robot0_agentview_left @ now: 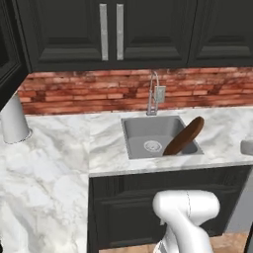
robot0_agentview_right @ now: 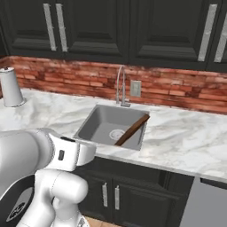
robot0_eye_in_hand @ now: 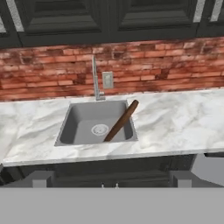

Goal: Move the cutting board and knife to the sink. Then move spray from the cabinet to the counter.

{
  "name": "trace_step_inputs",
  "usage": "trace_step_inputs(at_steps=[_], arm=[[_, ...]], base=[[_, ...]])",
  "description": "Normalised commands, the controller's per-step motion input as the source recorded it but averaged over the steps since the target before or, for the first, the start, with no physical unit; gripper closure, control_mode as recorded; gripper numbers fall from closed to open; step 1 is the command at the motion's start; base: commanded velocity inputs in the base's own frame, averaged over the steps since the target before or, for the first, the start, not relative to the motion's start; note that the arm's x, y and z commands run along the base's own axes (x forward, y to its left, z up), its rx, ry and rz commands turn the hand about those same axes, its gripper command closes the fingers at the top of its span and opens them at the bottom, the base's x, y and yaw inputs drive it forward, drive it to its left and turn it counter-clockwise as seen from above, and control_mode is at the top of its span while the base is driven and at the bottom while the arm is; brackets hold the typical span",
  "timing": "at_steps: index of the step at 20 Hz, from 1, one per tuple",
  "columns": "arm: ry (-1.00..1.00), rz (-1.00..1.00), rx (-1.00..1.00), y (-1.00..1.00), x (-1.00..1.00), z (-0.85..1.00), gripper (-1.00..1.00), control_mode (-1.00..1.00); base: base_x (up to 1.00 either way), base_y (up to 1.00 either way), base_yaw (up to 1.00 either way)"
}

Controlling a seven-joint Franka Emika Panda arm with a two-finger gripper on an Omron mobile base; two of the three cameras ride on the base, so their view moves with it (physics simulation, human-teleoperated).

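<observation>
No writing or brand can be read anywhere here; the wall plate behind the sink is blank. The cutting board stands in the sink, tilted: its low end rests on the basin floor close to the drain, and its upper end leans on the right rim and pokes up over the counter. In the right base view the cutting board shows almost edge-on, a thin brown bar slanting from the basin floor up to the sink's far right corner. The hand view looks across from in front: cutting board leaning rightward in the sink, marble counter on both sides.

Behind the basin rises a thin metal faucet, and just beside it, on the red brick wall, sits a small outlet plate. Dark cabinets with long metal handles hang above, doors shut. On the far left of the counter stands a white paper towel roll, well apart from the sink. Dark lower cabinet doors run beneath the marble.

The gripper hangs out in front of the counter edge, near side of the sink, its jaws spread wide and nothing between them. Nothing stands between the hand and the sink.
</observation>
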Motion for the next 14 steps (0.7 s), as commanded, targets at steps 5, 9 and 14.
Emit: trace_step_inputs(at_steps=[5,9,14], arm=[[0.00,0.00,0.00,0.00,0.00,0.00,-1.00,1.00],[0.00,0.00,0.00,0.00,0.00,0.00,-1.00,1.00],[0.00,0.00,0.00,0.00,0.00,0.00,-1.00,1.00]], base=[[-0.92,-0.14,0.00],[-0.80,-0.16,0.00],[-0.36,-0.15,0.20]])
